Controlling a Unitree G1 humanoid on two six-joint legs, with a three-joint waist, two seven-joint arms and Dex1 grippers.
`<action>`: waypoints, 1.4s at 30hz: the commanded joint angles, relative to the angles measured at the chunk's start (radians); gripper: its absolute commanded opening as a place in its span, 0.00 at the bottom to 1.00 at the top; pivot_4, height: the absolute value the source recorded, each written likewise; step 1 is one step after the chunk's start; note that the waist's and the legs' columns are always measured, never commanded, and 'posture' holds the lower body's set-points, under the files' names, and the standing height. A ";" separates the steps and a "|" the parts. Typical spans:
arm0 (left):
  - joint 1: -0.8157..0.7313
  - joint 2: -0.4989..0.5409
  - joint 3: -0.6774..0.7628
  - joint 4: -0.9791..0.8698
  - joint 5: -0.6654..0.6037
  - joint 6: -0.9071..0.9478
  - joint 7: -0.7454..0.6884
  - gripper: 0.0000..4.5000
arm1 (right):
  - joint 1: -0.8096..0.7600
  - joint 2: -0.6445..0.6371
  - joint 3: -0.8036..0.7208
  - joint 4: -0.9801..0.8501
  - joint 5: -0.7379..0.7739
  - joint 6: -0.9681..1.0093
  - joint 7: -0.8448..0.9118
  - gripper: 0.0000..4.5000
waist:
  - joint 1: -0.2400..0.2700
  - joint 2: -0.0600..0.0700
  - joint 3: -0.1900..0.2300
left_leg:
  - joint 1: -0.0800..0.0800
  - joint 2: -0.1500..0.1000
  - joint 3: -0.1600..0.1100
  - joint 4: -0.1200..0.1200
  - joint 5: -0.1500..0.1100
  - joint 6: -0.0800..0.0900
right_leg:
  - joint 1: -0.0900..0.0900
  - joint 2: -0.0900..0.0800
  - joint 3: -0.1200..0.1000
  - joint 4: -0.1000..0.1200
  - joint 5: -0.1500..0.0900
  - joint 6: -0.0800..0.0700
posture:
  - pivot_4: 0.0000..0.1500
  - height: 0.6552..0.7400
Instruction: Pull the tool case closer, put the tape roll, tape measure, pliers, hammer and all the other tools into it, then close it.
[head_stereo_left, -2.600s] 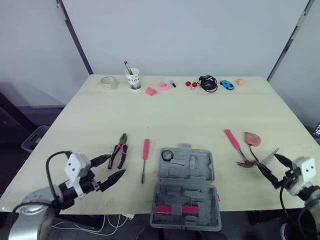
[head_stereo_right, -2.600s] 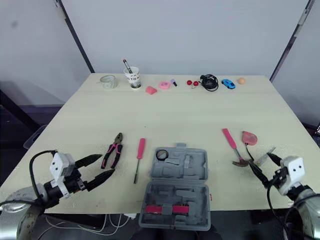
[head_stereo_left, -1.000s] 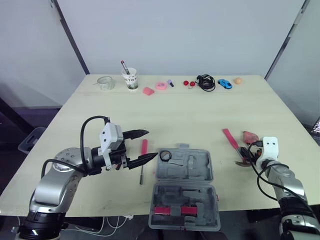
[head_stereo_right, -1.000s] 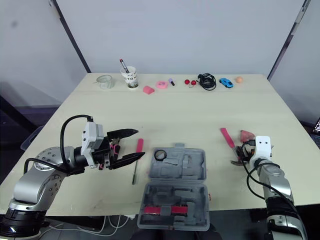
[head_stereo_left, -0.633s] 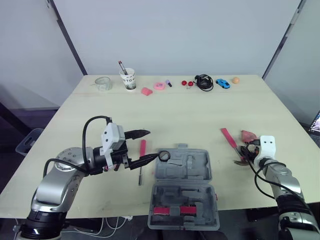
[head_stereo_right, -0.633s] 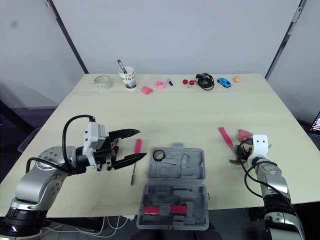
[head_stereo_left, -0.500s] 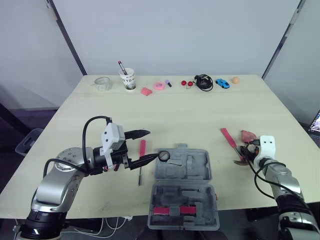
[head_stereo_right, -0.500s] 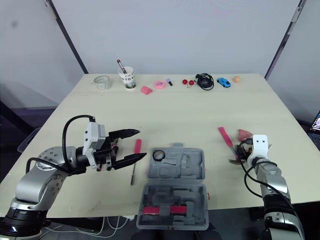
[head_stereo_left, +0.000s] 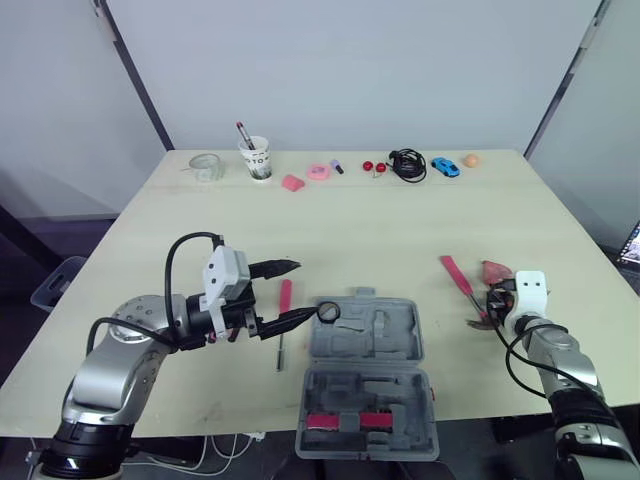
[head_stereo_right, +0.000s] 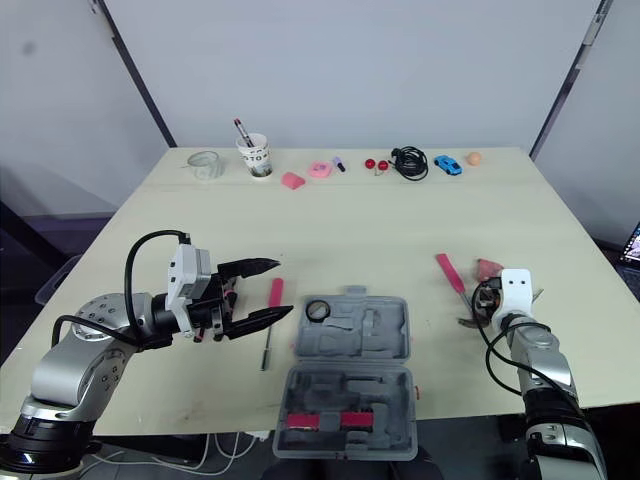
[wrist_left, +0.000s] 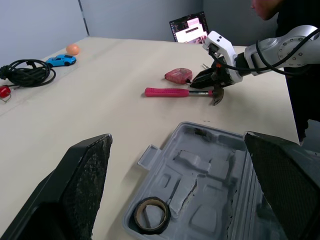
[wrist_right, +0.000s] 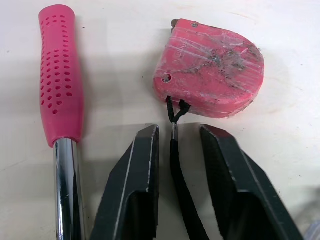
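Note:
The grey tool case (head_stereo_left: 420, 352) lies open near the table's front edge, with a black tape roll (head_stereo_left: 329, 311) in its far left corner. My left gripper (head_stereo_left: 306, 290) hovers wide open just left of the case, above the pink-handled screwdriver (head_stereo_left: 286, 296) and the pliers (head_stereo_right: 228, 297). To the right of the case lie the pink-handled hammer (wrist_right: 59, 75) and the red tape measure (wrist_right: 212, 75). My right gripper (wrist_right: 177, 131) is at the tape measure's black strap (wrist_right: 182, 190). Its fingers (wrist_right: 137, 175) stand a narrow gap apart with the strap between them, not pinched.
Along the far edge stand a clear glass cup (head_stereo_left: 205, 165), a paper cup with a pen (head_stereo_left: 256, 158), small pink items, a black cable (head_stereo_left: 408, 163), a blue toy car (head_stereo_left: 445, 167) and an orange ball (head_stereo_left: 470, 159). A laptop (wrist_left: 187, 30) and a person (wrist_left: 280, 15) are beyond the right side.
The right gripper's fingers have drawn in around the tape measure's strap. The left gripper has stayed open but moved up and nearer the case.

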 joint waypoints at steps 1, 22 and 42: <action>0.001 -0.001 0.008 -0.037 -0.010 -0.010 0.004 1.00 | -0.011 -0.007 -0.004 0.016 0.000 -0.004 0.003 0.28 | 0.000 0.000 0.000 | 0.000 0.000 0.000 0.000 0.000 0.000 | 0.000 0.000 0.000 0.000 0.000 0.000 | 1.00 1.00; 0.001 0.002 0.013 -0.056 -0.069 0.000 -0.049 1.00 | -0.024 -0.014 -0.004 0.044 -0.003 -0.029 0.025 0.01 | -0.001 -0.001 0.000 | 0.000 0.000 0.000 0.000 0.000 0.000 | 0.000 0.000 0.000 0.000 0.000 0.000 | 1.00 1.00; -0.041 -0.012 -0.031 -0.057 -0.067 -0.021 -0.117 1.00 | 0.040 -0.124 -0.014 -0.038 0.048 0.071 0.177 0.01 | 0.003 0.000 0.001 | -0.001 0.000 0.000 0.000 0.000 0.000 | 0.000 0.000 0.000 -0.001 0.000 0.000 | 1.00 1.00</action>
